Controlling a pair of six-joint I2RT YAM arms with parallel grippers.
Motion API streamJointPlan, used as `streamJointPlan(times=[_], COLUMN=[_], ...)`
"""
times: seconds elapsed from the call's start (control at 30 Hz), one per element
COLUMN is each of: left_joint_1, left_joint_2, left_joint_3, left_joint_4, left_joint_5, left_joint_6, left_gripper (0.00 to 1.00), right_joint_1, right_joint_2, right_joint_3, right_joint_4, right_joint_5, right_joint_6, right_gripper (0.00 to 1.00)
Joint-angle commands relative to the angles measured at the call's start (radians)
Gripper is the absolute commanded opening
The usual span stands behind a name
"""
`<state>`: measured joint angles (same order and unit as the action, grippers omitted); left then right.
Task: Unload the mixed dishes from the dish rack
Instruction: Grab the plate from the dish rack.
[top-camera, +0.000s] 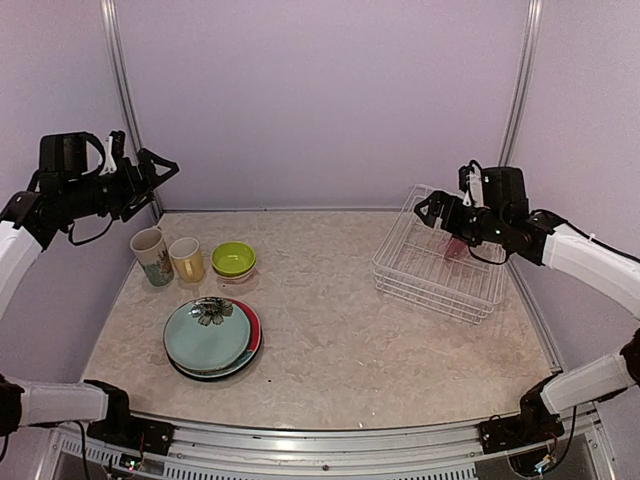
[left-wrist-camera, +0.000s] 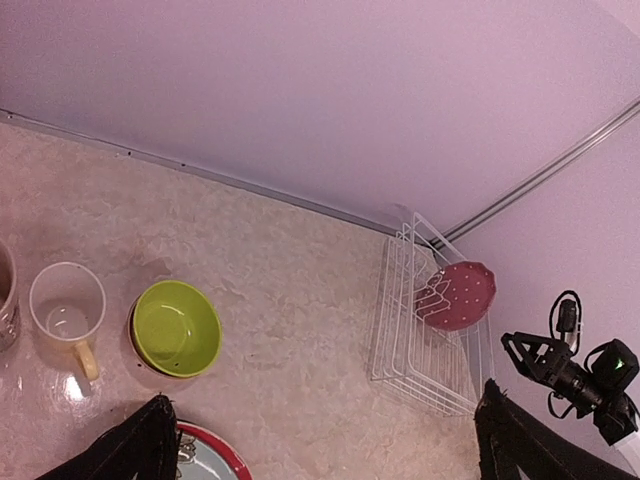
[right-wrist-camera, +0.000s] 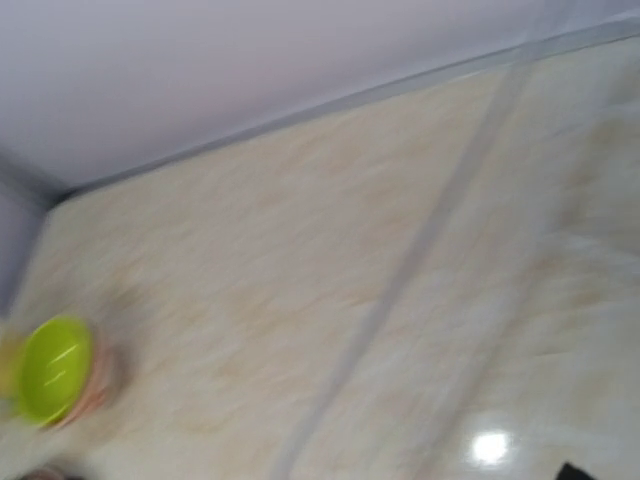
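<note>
The white wire dish rack (top-camera: 440, 268) sits on the right side of the marbled worktop (top-camera: 330, 340), close to the back-right corner. One dish is in it: the pink dotted plate (left-wrist-camera: 462, 294), standing on edge in the upright slots at the rack's far end.

The right claw (top-camera: 426, 208) hangs just above the rack's rear left corner, near the plate but apart from it. Its fingers look parted with nothing between them. The right wrist view is too smeared to confirm this.

The other dishes are well apart from the rack, on the left of the worktop. The lime-green bowl (top-camera: 233, 259) rests inside a small bowl (left-wrist-camera: 134, 350), of which only a reddish edge shows. Just left of it stands the yellow cup (top-camera: 187, 259), then the cream mug with teal-green pattern (top-camera: 151, 256), both upright. In front of them the red-teal flower plate (top-camera: 205, 335) lies flat on top of the dark plate (top-camera: 218, 375).

The left claw (top-camera: 165, 170) is raised high over the back-left corner, empty, with its fingers (left-wrist-camera: 140, 450) spread wide.
</note>
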<state>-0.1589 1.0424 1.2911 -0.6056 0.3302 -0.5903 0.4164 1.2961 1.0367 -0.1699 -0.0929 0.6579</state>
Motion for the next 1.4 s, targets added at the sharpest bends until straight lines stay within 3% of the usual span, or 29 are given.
streamJointPlan(times=[0.0, 0.2, 0.33, 0.53, 1.2, 1.37], left_joint_1=[-0.014, -0.067, -0.100, -0.049, 0.089, 0.097], left_joint_2=[0.061, 0.101, 0.110, 0.107, 0.112, 0.122], left_joint_3=[0.055, 0.045, 0.003, -0.076, -0.073, -0.069], left_joint_4=[0.079, 0.129, 0.144, 0.151, 0.151, 0.140], left_joint_5=[0.071, 0.044, 0.010, 0.086, 0.195, 0.177], left_joint_6=[0.050, 0.154, 0.247, 0.254, 0.242, 0.255], left_gripper=[0.98, 0.99, 0.99, 0.99, 0.99, 0.99], right_joint_1=[-0.021, -0.147, -0.181, -0.189, -0.236, -0.250], right_joint_2=[-0.073, -0.198, -0.169, -0.009, 0.488, 0.590], right_joint_3=[0.032, -0.003, 0.054, 0.197, 0.546, 0.602], right_joint_4=[-0.296, -0.341, -0.390, -0.469, -0.460, -0.449], right_joint_5=[0.362, 0.378, 0.422, 0.507, 0.596, 0.592], right_joint_6=[-0.023, -0.055, -0.089, -0.072, -0.041, -0.032], right_gripper=[1.00, 1.00, 1.00, 1.00, 0.99, 0.92])
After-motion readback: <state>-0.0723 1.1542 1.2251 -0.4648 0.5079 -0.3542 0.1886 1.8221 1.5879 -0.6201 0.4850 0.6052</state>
